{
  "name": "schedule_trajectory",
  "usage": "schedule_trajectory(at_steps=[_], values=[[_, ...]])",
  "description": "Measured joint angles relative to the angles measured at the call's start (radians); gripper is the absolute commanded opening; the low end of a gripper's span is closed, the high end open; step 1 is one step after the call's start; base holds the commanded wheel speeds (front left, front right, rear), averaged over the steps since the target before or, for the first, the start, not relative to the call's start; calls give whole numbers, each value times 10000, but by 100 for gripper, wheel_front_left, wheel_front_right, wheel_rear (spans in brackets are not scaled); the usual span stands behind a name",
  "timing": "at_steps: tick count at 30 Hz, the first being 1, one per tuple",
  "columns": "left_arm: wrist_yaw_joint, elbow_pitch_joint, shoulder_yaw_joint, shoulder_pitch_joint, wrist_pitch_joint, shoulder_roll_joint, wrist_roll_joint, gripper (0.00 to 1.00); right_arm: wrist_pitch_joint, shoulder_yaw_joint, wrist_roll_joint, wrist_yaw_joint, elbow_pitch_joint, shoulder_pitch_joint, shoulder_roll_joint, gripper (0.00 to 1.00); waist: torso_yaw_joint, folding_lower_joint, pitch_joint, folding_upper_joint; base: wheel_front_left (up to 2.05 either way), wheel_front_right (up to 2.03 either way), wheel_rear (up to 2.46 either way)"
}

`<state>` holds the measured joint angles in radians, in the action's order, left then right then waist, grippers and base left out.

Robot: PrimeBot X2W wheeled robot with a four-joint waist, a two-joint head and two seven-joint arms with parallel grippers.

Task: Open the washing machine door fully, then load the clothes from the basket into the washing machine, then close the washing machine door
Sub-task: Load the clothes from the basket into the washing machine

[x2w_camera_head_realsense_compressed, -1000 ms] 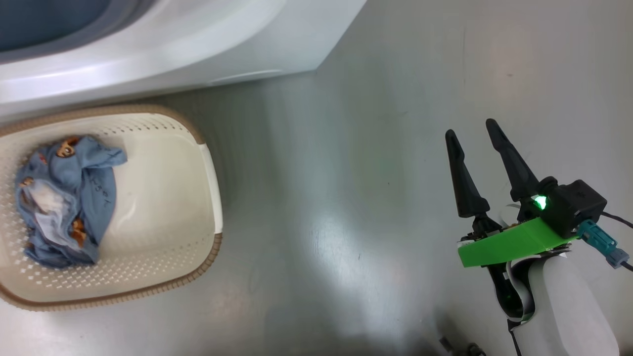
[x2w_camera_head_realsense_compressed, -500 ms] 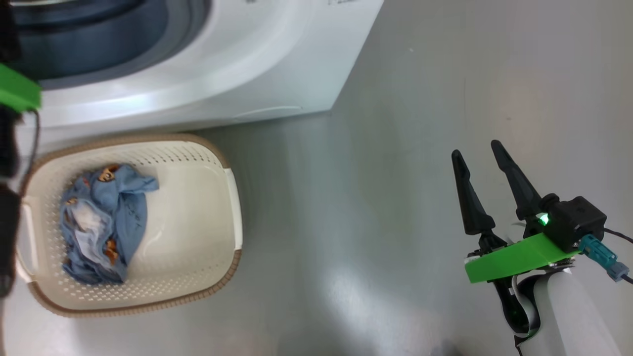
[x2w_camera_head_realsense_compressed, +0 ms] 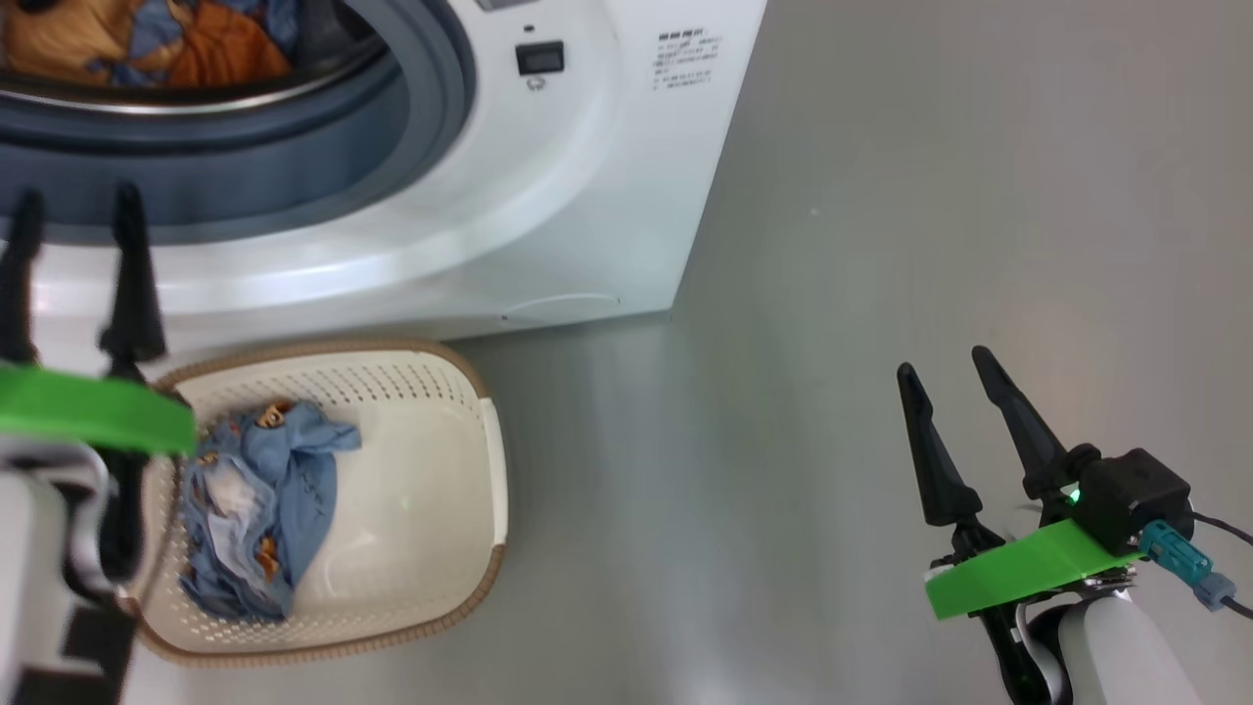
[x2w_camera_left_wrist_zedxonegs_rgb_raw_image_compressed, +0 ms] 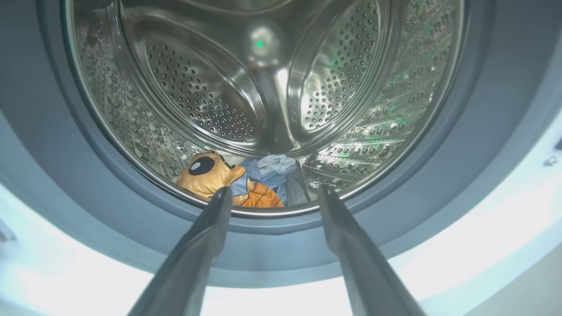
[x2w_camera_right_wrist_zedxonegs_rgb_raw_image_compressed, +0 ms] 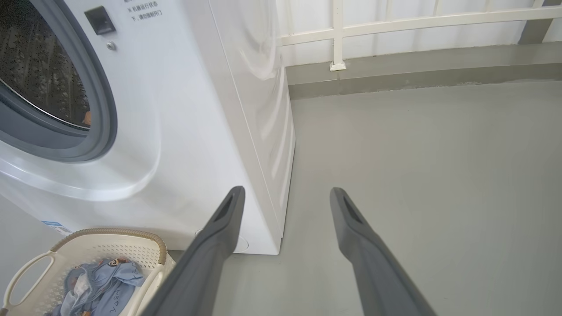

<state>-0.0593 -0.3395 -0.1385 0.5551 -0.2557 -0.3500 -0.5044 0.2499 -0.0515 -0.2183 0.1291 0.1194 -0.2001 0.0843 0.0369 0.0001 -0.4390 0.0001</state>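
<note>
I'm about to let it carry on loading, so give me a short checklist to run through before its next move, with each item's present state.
1. Left gripper open and empty: ok, fingers pointing into the drum.
2. Right gripper open and empty: ok, over bare floor right of the washing machine.
3. Door swung fully open: cannot tell; the drum mouth is unobstructed.
4. Basket emptied: not ok, a bundle of clothes lies in its left half.
5. Loaded garment clear of the gasket: cannot tell; it lies low at the drum's front.
</note>
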Motion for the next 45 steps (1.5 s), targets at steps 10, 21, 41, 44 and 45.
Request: schedule_trajectory(at_steps=[10,21,41,44,45], values=[[393,1699,395,-2329,2,771,500,100,0,-100,73,0,-203,489,6,100,-62,0,963,0,0,0,0],[639,3310,1894,-5268,0,1889,1661,100,0,-173,75,0,-326,1142,44,100,157,0,1988,0,0,0,0],[92,3858,3164,-7233,2,3024,2456,100,0,140,222,0,-650,1814,67,100,233,0,2814,0,0,0,0],[67,3847,3187,-7226,2,3028,2456,100,0,142,222,0,-650,1814,67,100,209,-1,2740,0,0,0,0],[38,3829,3189,-7216,2,3028,2456,100,0,142,222,0,-650,1813,67,100,203,-1,2710,0,0,0,0]])
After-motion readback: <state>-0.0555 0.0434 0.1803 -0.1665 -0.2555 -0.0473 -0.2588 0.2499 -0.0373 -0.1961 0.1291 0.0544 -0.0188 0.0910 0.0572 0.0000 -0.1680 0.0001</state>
